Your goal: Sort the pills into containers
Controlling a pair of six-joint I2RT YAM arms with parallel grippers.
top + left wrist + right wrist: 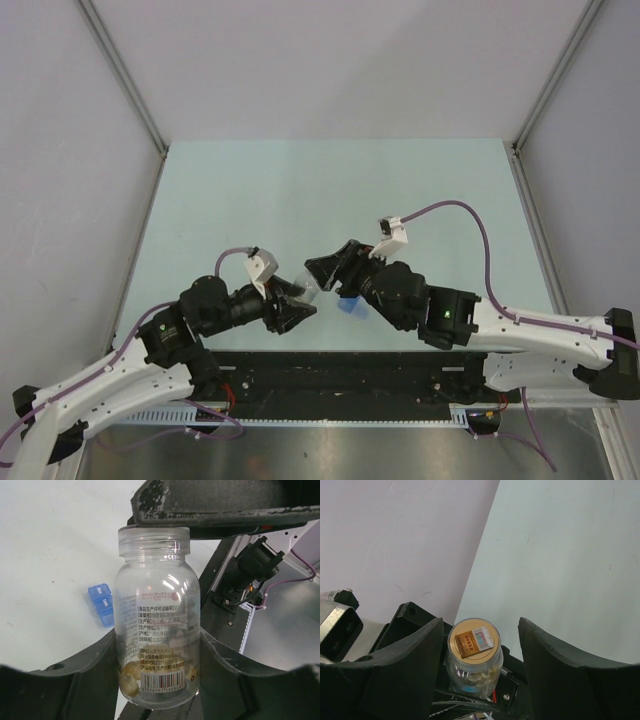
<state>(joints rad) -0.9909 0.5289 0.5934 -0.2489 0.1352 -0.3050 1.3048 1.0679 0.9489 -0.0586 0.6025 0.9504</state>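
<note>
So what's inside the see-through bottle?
A few pale yellow pills sit at the base of the bottle, which the left claw grips. Its printed label hides some, so their number cannot be told.

Left arm (pixel 110 380) and right arm (pixel 540 335): long links in white shells, joint housings black and rounded. Outer end blocks black.

Cabling: one purple cable (pixel 232 252) loops over the left wrist, and a longer purple cable (pixel 470 215) runs along the right arm, tied to the white link.

Each wrist carries a small white bracket (pixel 392 235).


Jaws matte black, broad and curved. One edge shows pale scuffing in the left wrist view.

A bright screw head (pixel 506 697) is set in a black plate.
</note>
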